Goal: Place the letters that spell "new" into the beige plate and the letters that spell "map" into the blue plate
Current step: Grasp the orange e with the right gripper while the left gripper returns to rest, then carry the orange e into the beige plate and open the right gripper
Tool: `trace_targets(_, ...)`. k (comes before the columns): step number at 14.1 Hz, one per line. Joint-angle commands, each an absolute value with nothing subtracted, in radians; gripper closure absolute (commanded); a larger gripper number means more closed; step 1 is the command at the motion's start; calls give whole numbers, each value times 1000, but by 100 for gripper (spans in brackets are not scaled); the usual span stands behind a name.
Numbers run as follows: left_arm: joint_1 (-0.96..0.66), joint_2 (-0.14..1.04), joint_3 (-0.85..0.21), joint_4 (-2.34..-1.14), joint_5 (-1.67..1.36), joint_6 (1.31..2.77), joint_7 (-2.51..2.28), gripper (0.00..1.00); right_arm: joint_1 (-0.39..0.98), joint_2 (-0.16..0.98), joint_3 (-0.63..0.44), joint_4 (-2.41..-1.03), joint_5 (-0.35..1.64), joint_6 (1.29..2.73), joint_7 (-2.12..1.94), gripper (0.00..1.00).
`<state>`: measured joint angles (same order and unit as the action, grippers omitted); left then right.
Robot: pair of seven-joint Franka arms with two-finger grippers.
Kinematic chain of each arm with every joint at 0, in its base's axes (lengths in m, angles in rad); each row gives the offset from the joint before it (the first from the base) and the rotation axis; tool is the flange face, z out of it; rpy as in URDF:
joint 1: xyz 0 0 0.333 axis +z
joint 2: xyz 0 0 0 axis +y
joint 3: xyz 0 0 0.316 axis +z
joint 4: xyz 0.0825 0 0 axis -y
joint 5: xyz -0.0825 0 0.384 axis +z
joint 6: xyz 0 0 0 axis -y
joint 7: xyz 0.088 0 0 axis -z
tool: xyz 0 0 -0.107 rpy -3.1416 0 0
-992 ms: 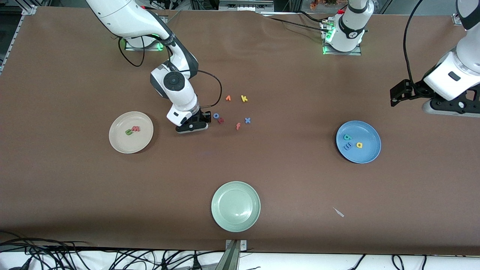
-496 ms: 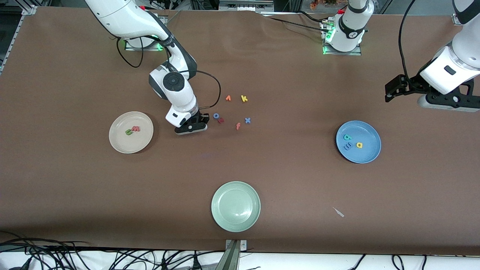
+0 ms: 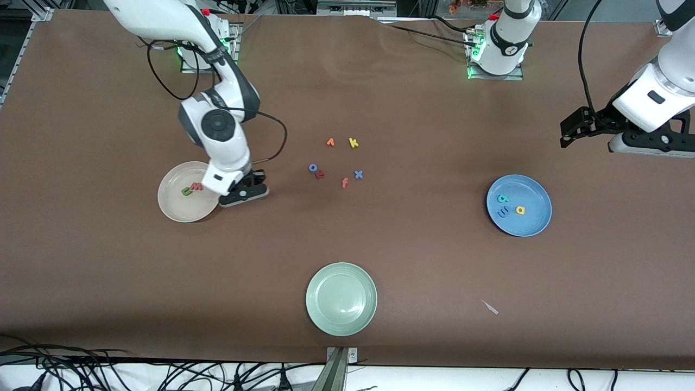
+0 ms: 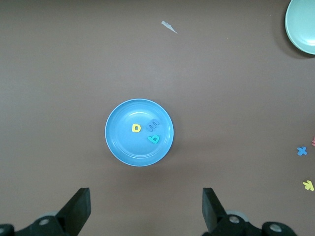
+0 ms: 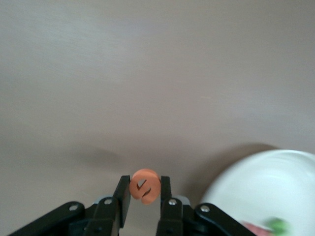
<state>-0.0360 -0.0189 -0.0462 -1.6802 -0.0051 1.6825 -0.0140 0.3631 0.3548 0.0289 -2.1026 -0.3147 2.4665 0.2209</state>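
Note:
My right gripper (image 3: 244, 193) (image 5: 144, 185) is shut on the orange e (image 5: 144, 187) and hangs over the table just beside the rim of the beige plate (image 3: 176, 209) (image 5: 266, 187). In that plate lie the green n (image 3: 187, 190) and the pinkish-red w (image 3: 196, 186). The blue plate (image 3: 535, 220) (image 4: 120, 140) holds the teal p (image 3: 503, 199) (image 4: 154, 139), the blue m (image 3: 503, 212) (image 4: 154, 123) and the yellow a (image 3: 520, 209) (image 4: 136, 128). My left gripper (image 3: 643, 142) (image 4: 145, 211) waits open and empty, high over the left arm's end of the table.
Loose letters lie mid-table: an orange v (image 3: 330, 142), a yellow k (image 3: 353, 143), a blue o (image 3: 313, 168), a red r (image 3: 320, 174), an orange f (image 3: 345, 182) and a blue x (image 3: 358, 174). A pale green plate (image 3: 341, 298) and a white scrap (image 3: 491, 307) lie nearer the front camera.
My right gripper closed on the orange e beside the loose letters and carried it toward the beige plate. The left arm shifted only slightly.

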Motion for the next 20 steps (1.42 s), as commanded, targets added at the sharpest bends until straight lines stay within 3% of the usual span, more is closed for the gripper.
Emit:
trace_targets(1,-20,-29,-41,-1675,-12,1677,-6,0,364,200,-55,-2262,-313,2457,83,74)
trace_targets(6,-12,-17,-41,-1660,-18,1661,-6,0,364,118,-118,-2376,-308,2467,49,71)
trace_targets(7,-11,-15,-43,-1660,-18,1660,-6,0,364,114,-118,-2381,-308,2468,49,64)
trace_targets(10,-18,-11,-43,-1641,-15,1651,-14,0,364,114,-118,-2373,-304,2468,57,18)
trace_targets(12,-21,-11,-44,-1641,-15,1640,-21,0,364,114,-117,-2353,-255,2459,57,5)
trace_targets(14,-21,-9,-44,-1640,-14,1640,-23,0,365,104,-107,-2314,-194,2426,55,2)
trace_targets(17,-23,-8,-44,-1635,-14,1638,-23,0,370,117,-71,-2060,-80,2138,58,1)
trace_targets(20,-21,-2,-44,-1634,-14,1638,-21,0,371,121,-71,-1872,-48,1958,51,1)
